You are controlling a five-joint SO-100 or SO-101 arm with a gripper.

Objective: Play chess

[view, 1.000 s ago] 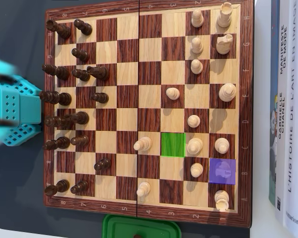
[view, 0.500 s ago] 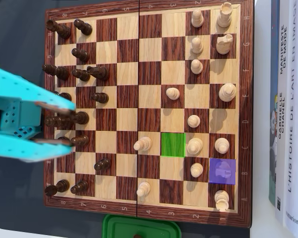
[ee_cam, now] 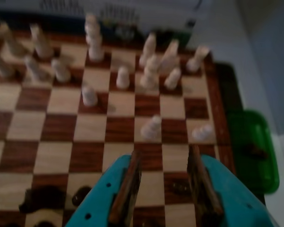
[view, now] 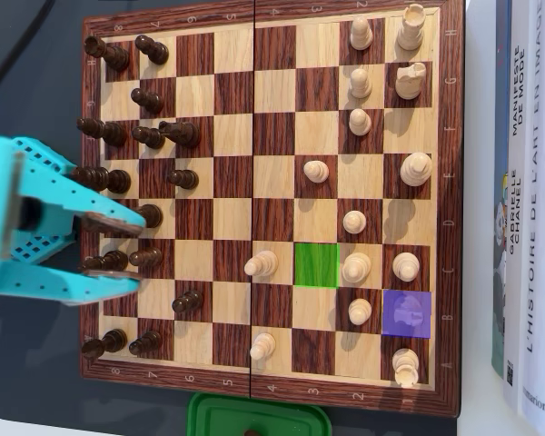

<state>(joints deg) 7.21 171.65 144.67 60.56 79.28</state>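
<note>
**Teal fingers spread over the dark side of the board**

Dark grey tabletop carries a wooden chessboard of brown and pale squares, framed by a reddish border with small letters and numbers along its edges. Books lie along the right edge of the overhead view, and a green container sits against the board's lower border.

In the overhead view the teal gripper reaches in from the left with its fingers released and spread apart, gripping nothing. Dark pieces crowd the squares around and beneath the fingertips; they stand upright, though several look stretched left to right in that view. One dark piece sits in the gap between the fingers.

Pale pieces stand on the far side of the board, well apart from the fingers. Ahead of the fingertips, one square is tinted green and bare, with a pale piece just short of it. Further on, a square tinted purple covers a pale piece.

The wrist view is blurred: both fingers enter from the bottom edge, parted, over squares with dark pieces, with pale pieces ahead.
</note>
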